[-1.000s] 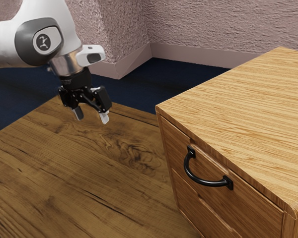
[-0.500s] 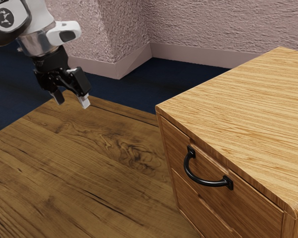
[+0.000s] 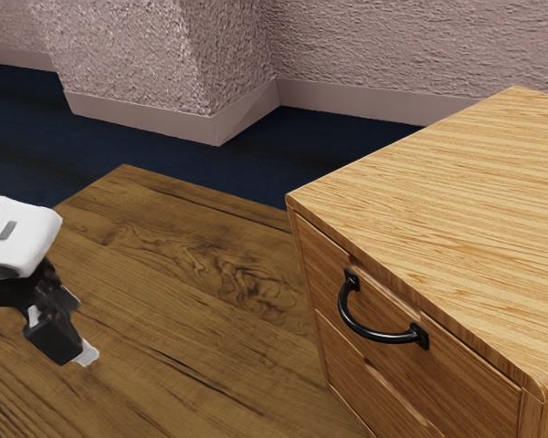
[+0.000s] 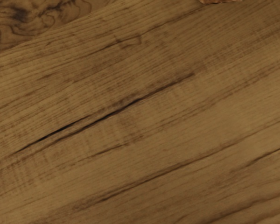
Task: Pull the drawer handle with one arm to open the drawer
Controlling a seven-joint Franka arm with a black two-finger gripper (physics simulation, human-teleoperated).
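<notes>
A light wooden cabinet (image 3: 438, 210) stands on the exterior view's right. Its top drawer front (image 3: 393, 360) sits flush with the cabinet, and a black curved handle (image 3: 379, 319) is fixed across it. My gripper (image 3: 62, 338) hangs low over the dark wooden table (image 3: 192, 292) at the exterior view's far left edge, a long way from the handle. Its two white-tipped fingers (image 3: 87, 356) stand apart with nothing between them. In the wrist view the table's grain (image 4: 140, 116) lies close under my hand.
A second drawer front (image 3: 365, 401) lies below the top one. Behind the table are dark blue floor (image 3: 256, 146) and a rough pinkish wall (image 3: 210, 46) with a pale baseboard. The table's far edge (image 3: 137, 172) runs near the exterior view's left side.
My hand has swung from high near the table's back edge down and to the exterior view's left, ending low over the table. The drawer and its handle have not moved.
</notes>
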